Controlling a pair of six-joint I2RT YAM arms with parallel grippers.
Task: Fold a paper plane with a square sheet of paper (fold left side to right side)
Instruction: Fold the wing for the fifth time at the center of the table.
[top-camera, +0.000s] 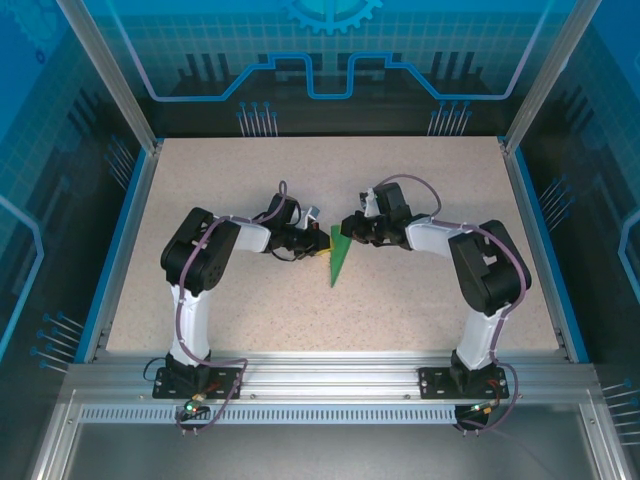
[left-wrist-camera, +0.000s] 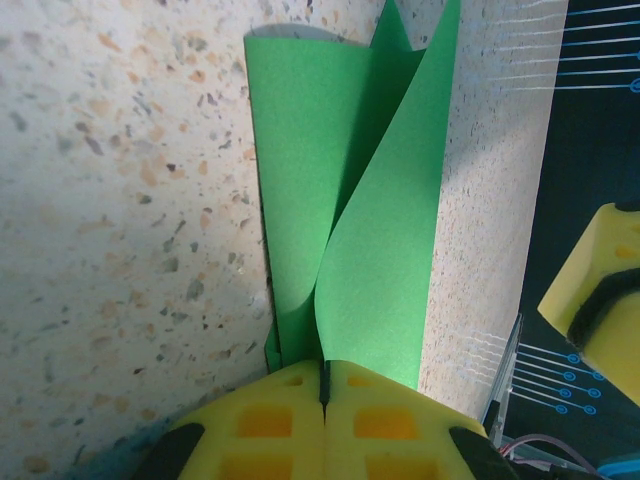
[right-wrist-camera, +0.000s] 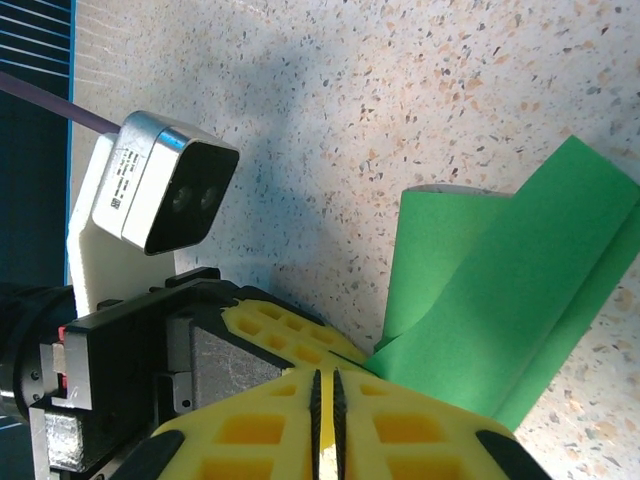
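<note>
The green sheet of paper is a narrow creased pointed shape at the table's middle, tip toward the table's near edge. In the left wrist view the paper rises in loose curling layers from my left gripper, which is shut on its near edge. My left gripper meets the paper's wide end from the left. My right gripper is at the same end from the right. In the right wrist view my right gripper is slightly open with nothing green between its pads, and the paper lies just right of it.
The speckled table is walled by blue rails at left and right, with an aluminium frame along the near edge. The left wrist's camera housing sits close beside my right fingers. A right finger shows just off the paper.
</note>
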